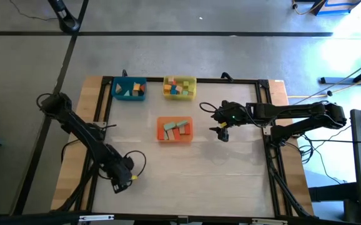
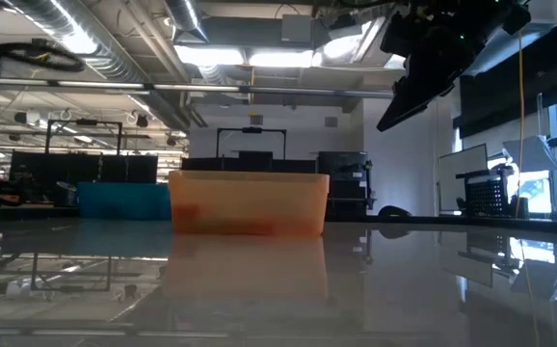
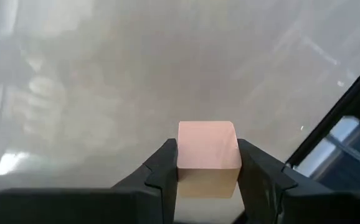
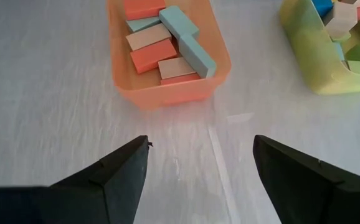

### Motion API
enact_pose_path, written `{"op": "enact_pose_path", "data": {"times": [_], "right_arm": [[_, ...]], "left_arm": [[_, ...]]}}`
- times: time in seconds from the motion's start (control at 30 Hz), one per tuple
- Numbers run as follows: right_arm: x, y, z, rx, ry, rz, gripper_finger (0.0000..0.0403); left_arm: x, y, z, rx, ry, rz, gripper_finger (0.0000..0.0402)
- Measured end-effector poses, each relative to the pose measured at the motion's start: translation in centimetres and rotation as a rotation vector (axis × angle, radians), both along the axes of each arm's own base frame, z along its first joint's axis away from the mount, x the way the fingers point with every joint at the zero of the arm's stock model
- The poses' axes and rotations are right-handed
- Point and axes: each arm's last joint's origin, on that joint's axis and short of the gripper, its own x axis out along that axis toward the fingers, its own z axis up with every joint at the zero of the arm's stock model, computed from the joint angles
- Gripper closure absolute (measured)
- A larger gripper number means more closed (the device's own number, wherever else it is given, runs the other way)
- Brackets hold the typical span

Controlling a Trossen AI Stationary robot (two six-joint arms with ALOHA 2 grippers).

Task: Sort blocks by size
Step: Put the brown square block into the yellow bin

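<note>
Natural-wood cube block [image 3: 207, 155] clenched between left gripper [image 3: 207, 177] fingers, near-left on table [image 1: 187, 181]. Right gripper [image 4: 200, 171] held spread, empty, right of orange plastic tray [image 1: 175, 129] with sorted blocks [image 4: 167, 37].

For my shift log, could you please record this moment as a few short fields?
left pincer: near the table's front left, shut on a pale wooden block
right pincer: open, empty, raised right of the orange tray
orange tray: long red, blue and wood blocks
yellow tray: small mixed blocks
blue tray: a few blocks
</note>
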Motion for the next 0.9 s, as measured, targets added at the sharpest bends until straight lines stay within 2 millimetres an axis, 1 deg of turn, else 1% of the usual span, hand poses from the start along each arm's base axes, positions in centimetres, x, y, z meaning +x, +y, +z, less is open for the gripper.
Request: {"op": "enact_pose_path", "data": {"times": [0.2,0.6,0.77,0.9], "right_arm": [[0.0,0.0,0.0,0.000,0.000,0.000,0.0114],[0.0,0.0,0.0,0.000,-0.004,0.000,0.0114],[0.0,0.0,0.1,-0.001,-0.007,0.000,0.0114],[0.0,0.0,0.1,-0.002,-0.008,-0.001,0.0114]], "left_arm": [[0.5,2.2,1.2,0.063,-0.108,-0.018,0.0285],[1.7,6.7,3.6,0.255,-0.368,-0.089,0.0286],[1.9,9.2,4.9,0.418,-0.478,-0.039,0.0284],[1.9,11.8,5.9,0.640,-0.541,0.051,0.0284]]}}
